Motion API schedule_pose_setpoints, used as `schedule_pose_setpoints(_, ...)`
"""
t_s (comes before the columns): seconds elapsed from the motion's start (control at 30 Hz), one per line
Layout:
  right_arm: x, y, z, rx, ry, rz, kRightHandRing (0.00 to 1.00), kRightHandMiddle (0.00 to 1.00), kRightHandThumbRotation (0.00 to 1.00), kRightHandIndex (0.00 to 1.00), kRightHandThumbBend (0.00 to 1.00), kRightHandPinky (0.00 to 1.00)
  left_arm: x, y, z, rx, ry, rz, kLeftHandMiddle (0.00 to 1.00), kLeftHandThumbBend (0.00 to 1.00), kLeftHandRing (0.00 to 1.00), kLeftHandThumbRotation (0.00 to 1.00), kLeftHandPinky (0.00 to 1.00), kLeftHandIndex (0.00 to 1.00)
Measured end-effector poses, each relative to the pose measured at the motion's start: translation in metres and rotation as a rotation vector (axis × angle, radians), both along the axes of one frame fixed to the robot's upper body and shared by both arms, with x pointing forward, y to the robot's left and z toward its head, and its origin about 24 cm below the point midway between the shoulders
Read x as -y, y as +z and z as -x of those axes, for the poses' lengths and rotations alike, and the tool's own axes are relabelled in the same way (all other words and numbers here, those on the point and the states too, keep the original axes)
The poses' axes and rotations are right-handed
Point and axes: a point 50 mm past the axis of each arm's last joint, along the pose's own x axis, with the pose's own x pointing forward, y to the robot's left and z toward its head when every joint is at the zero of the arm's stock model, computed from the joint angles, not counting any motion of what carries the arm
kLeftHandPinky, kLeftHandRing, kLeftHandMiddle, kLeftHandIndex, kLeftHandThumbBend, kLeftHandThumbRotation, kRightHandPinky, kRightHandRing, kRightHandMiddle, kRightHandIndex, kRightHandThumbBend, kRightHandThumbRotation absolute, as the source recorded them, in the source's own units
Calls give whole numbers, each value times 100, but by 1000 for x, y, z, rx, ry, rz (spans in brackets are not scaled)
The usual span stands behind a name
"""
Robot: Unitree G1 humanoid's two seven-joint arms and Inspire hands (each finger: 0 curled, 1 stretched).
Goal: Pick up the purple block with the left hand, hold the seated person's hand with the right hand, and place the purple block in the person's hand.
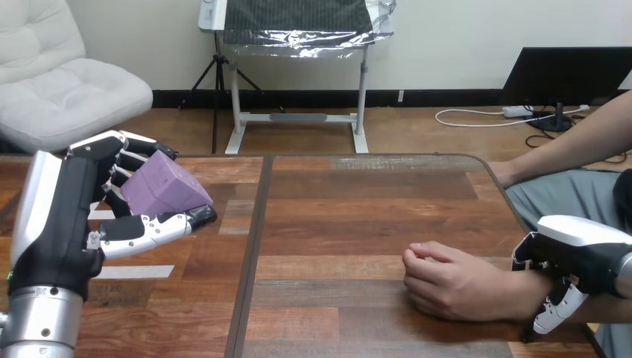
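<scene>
The purple block (162,186) is held above the left part of the table in my left hand (89,216), with fingers curled over its far side and the thumb under its near edge. The person's hand (451,283) rests on the table at the lower right as a loose fist, knuckles pointing left. My right hand (577,253) lies over the person's wrist (533,294); dark fingers go down the far side and a white thumb curls down the near side, so it wraps the wrist. The block is well to the left of the person's hand.
The wooden table (358,216) has a dark seam (252,253) running front to back between the block and the person's hand. White tape strips (134,272) lie on the left part. The person's forearm (574,142) shows along the table's right edge.
</scene>
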Motion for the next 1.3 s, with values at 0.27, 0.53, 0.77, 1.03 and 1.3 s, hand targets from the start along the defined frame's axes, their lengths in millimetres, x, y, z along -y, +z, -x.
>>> schedule_pose_setpoints(0.27,0,1,0,4,-3,-10,45,52,2,48,82,37,1,1,0,8,-6,0,36,58,27,0,20,41)
schedule_pose_setpoints(0.53,2,3,-1,16,-10,-41,42,49,3,47,82,35,1,1,0,13,-10,1,37,58,28,0,22,41)
schedule_pose_setpoints(0.77,3,7,-2,36,-21,-76,35,43,6,48,81,29,1,0,0,11,-13,9,38,57,30,0,23,41)
schedule_pose_setpoints(1.03,4,11,-4,53,-27,-93,31,40,7,48,81,25,-1,-5,-2,0,-20,32,37,56,30,0,23,41)
schedule_pose_setpoints(1.3,3,15,-6,71,-31,-112,32,40,7,48,81,25,-4,-14,-7,-20,-26,51,37,57,30,0,24,41)
